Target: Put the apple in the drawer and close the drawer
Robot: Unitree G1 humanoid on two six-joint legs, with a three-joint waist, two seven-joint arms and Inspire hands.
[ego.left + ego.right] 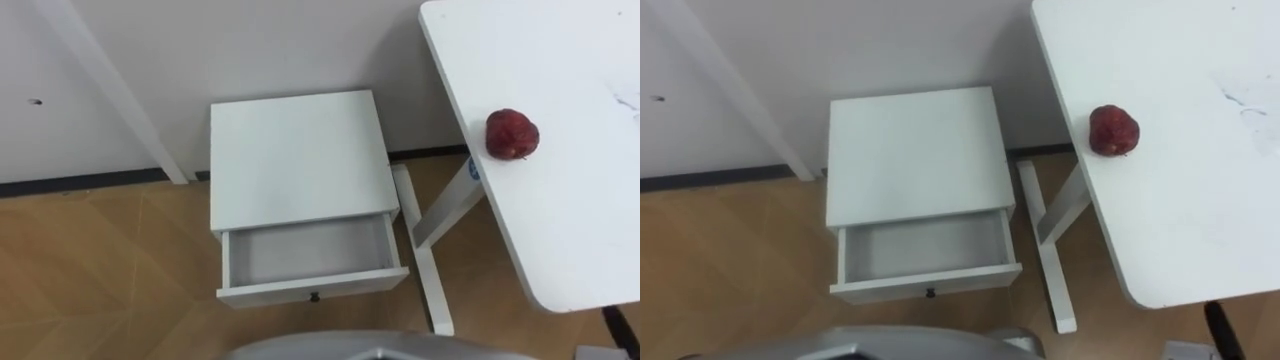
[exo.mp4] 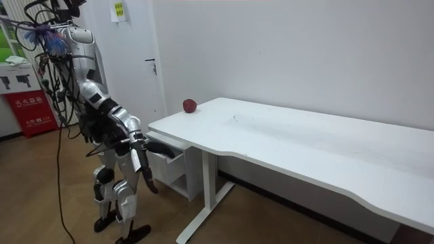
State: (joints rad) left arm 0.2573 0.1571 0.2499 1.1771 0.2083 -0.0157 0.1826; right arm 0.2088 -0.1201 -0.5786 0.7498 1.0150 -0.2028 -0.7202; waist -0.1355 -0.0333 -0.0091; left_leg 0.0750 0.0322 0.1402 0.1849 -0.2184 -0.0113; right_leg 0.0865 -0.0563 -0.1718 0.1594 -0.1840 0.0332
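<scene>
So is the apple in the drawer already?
No, the red apple lies on the white desk near its edge, and the open drawer of the nightstand holds nothing.

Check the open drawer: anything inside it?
Nothing visible: the exposed bottom of the drawer is bare white. Whatever runs back under the nightstand top is hidden. The apple is on the table.

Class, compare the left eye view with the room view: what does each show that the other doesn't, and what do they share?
Left eye view: looks down into the open drawer, whose floor is bare, with its small dark knob. Room view: the robot standing before the nightstand, a door and a red box behind it. Shared: the red apple on the white desk, the drawer pulled out.
</scene>
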